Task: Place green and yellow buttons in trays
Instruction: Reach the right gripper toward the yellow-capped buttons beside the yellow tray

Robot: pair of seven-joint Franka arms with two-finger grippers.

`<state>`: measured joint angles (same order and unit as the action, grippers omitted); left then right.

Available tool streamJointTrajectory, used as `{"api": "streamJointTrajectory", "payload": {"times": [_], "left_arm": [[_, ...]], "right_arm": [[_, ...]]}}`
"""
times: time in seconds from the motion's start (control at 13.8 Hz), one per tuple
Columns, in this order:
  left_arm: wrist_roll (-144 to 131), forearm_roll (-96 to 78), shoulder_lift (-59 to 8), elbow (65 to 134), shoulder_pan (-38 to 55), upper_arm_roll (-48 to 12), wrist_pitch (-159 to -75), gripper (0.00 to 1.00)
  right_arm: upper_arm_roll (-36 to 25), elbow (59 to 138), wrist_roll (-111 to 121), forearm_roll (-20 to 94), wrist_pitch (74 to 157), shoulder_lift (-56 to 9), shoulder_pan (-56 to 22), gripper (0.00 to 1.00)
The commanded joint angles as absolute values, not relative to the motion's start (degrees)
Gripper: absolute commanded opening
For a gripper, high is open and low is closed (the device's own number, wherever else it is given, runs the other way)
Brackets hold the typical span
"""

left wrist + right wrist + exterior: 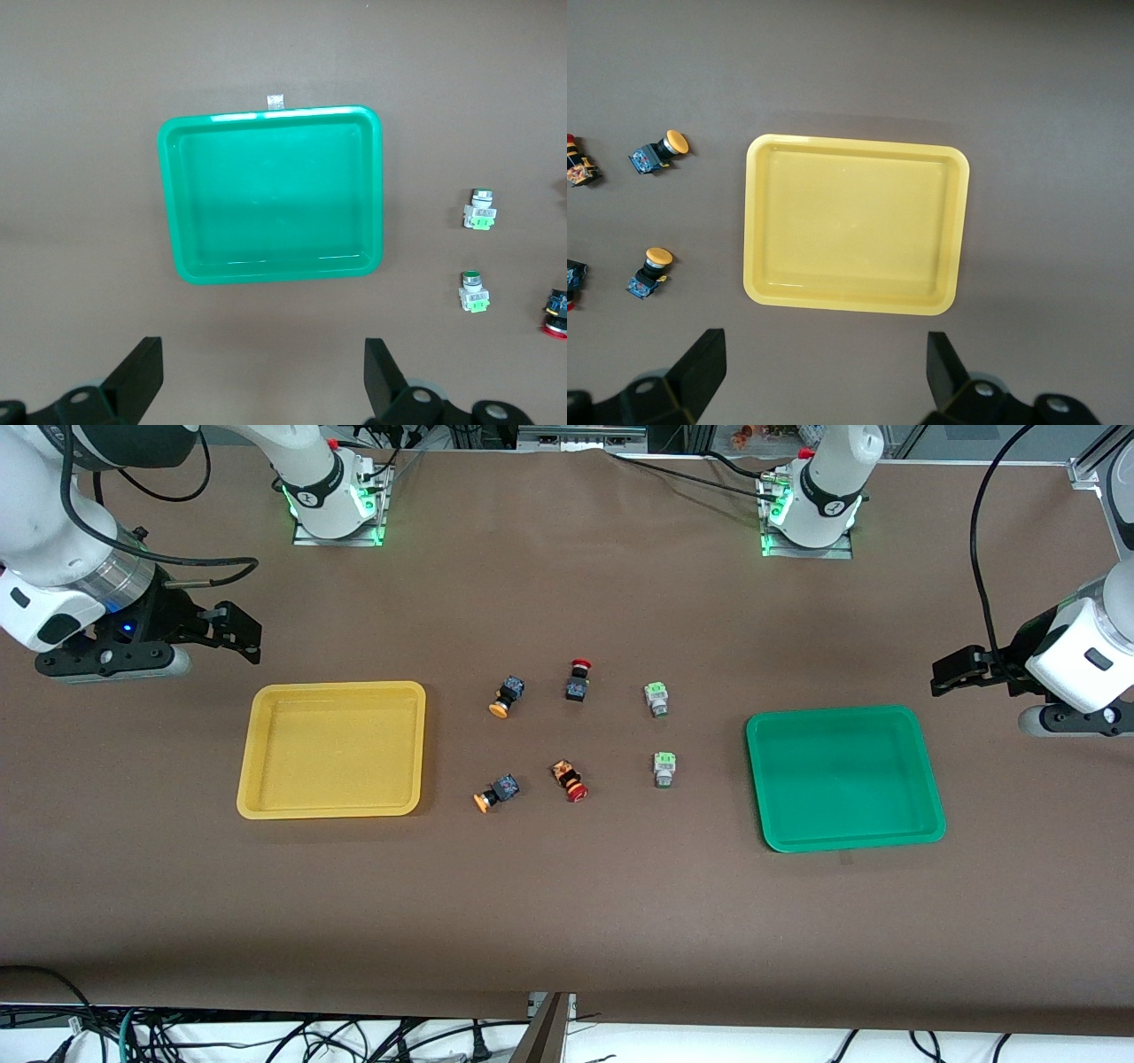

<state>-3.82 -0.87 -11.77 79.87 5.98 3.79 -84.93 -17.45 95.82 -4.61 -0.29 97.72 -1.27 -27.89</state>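
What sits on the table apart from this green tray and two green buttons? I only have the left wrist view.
Observer: A yellow tray lies toward the right arm's end, nothing in it.
Operator: Any yellow buttons?
Observer: Two yellow buttons lie on the table beside that tray, neither inside.
Operator: And the right gripper?
Observer: The right gripper hangs open over the table beside the yellow tray, holding nothing.

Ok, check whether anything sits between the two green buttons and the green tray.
Nothing visible does: bare table lies between the green buttons and the green tray. The red buttons lie toward the right arm's end.
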Motion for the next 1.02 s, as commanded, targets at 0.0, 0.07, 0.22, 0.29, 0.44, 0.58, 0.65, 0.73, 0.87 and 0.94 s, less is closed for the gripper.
{"api": "streamJointTrajectory", "payload": {"times": [0.0,0.07,0.22,0.29,0.44,0.58,0.65,0.73,0.87,0.94], "left_arm": [[-3.86,-2.02,-12.66,77.87,5.71,4.04,-84.20,1.00],[-3.69,-1.76,-12.66,77.87,5.71,4.04,-84.03,1.00],[-3.78,-1.76,-12.66,77.87,5.89,4.04,-84.02,1.00],[-3.69,-1.58,-12.66,77.87,5.98,3.96,-84.02,1.00],[-3.43,-1.93,-12.74,77.96,6.33,3.87,-84.02,1.00],[-2.99,-2.02,-12.74,78.22,6.59,3.69,-84.20,1.00],[-2.99,-2.02,-12.74,78.22,6.68,3.60,-84.37,1.00],[-2.99,-2.02,-13.01,78.22,6.77,3.60,-84.55,1.00],[-3.69,-2.20,-13.80,78.31,7.81,3.52,-84.72,1.00],[-3.87,-3.33,-14.49,78.40,8.43,3.52,-84.99,1.00]], "right_arm": [[-17.40,96.68,-4.30,0.52,98.35,-0.09,-27.60,1.00],[-17.32,95.98,-3.35,0.18,97.74,-0.44,-27.51,1.00],[-17.14,95.89,-3.86,0.35,98.17,-1.23,-27.95,1.00],[-16.88,95.80,-4.82,0.79,98.52,-2.54,-28.12,1.00],[-16.79,95.63,-9.98,4.11,101.67,-5.96,-29.87,1.00],[-16.70,95.54,-18.33,4.57,107.11,-10.78,-32.94,1.00],[-16.70,95.36,-21.94,4.48,109.84,-13.07,-34.61,1.00],[-16.70,94.58,-24.84,4.57,112.30,-15.97,-35.85,1.00],[-16.70,90.99,-31.25,7.80,115.91,-23.34,-38.31,1.00],[-16.70,88.10,-34.42,10.61,117.06,-27.38,-38.84,1.00]]}}
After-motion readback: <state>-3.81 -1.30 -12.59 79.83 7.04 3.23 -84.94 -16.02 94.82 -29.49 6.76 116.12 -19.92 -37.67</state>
